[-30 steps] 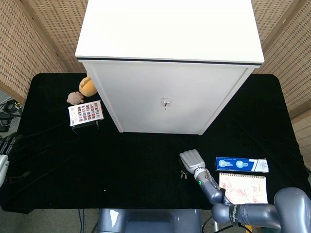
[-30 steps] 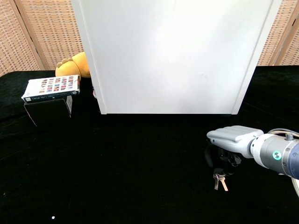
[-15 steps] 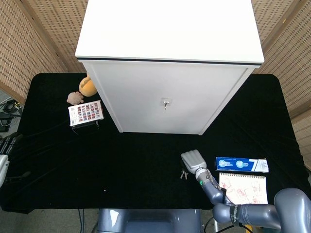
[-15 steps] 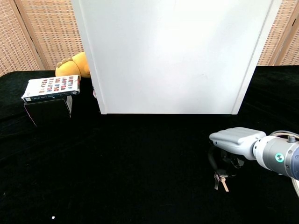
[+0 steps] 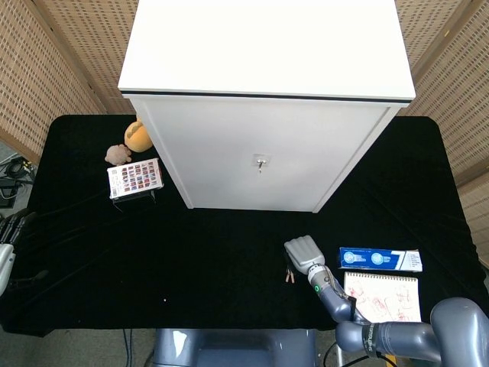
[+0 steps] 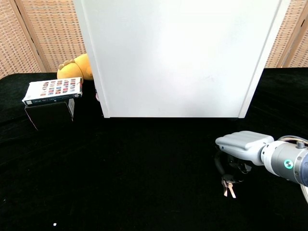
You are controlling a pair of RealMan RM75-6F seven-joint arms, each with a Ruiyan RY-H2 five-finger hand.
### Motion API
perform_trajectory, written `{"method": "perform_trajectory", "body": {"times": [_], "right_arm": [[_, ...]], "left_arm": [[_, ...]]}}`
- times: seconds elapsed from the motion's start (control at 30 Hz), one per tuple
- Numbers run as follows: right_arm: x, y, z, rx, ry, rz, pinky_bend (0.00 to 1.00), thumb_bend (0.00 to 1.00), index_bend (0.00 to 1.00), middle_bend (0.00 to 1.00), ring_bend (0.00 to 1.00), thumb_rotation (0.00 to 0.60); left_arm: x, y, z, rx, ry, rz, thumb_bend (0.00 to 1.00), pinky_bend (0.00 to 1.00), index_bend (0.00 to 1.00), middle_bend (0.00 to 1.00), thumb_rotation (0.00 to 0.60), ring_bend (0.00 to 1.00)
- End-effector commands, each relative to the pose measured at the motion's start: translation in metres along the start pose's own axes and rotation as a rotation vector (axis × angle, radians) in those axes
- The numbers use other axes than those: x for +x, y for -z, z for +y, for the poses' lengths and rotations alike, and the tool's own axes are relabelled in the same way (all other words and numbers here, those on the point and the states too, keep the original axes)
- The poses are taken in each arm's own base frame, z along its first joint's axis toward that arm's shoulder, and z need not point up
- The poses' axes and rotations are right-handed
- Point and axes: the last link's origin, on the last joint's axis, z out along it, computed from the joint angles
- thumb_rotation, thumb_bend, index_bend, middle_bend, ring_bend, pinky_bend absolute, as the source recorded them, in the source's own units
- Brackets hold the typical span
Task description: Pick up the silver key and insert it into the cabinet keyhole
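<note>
Far out at nine o'clock in the head view, the left hand (image 5: 6, 252) barely shows at the table edge, and whether its fingers are spread or clenched cannot be told. Moving right, at ten o'clock, a colourful card box (image 5: 135, 177) sits on a black stand with an orange plush toy (image 5: 137, 135) just behind it. Centre stage, the white cabinet (image 5: 263, 99) stands with its keyhole (image 5: 260, 162) facing us. Down at five o'clock on the black table (image 5: 191, 260), the right hand (image 6: 240, 144) is curled, fingers pointing down, grasping the silver key (image 6: 228, 185), whose blades dangle below the fingertips. Just right lie a blue box (image 5: 380, 259) and a sketch notebook (image 5: 382, 297).
</note>
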Motion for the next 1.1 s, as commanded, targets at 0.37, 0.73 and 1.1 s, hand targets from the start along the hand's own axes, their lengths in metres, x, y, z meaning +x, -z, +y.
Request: {"method": "perform_trajectory", "body": {"times": [0.37, 0.73, 1.1], "right_arm": [[0.005, 0.007, -0.002, 0.042, -0.007, 0.035, 1.00, 0.61, 0.67, 1.00, 1.00, 0.600], [0.013, 0.015, -0.005, 0.089, -0.020, 0.076, 1.00, 0.61, 0.68, 1.00, 1.00, 0.600], [0.024, 0.032, -0.007, 0.168, 0.001, 0.158, 1.00, 0.61, 0.69, 1.00, 1.00, 0.600]], "left_arm": [[0.000, 0.000, 0.000, -0.001, -0.001, -0.001, 0.00, 0.00, 0.00, 0.00, 0.600, 0.00], [-0.001, 0.000, 0.001, -0.001, -0.002, -0.002, 0.00, 0.00, 0.00, 0.00, 0.600, 0.00], [-0.001, 0.000, 0.002, -0.004, -0.002, -0.004, 0.00, 0.00, 0.00, 0.00, 0.600, 0.00]]}}
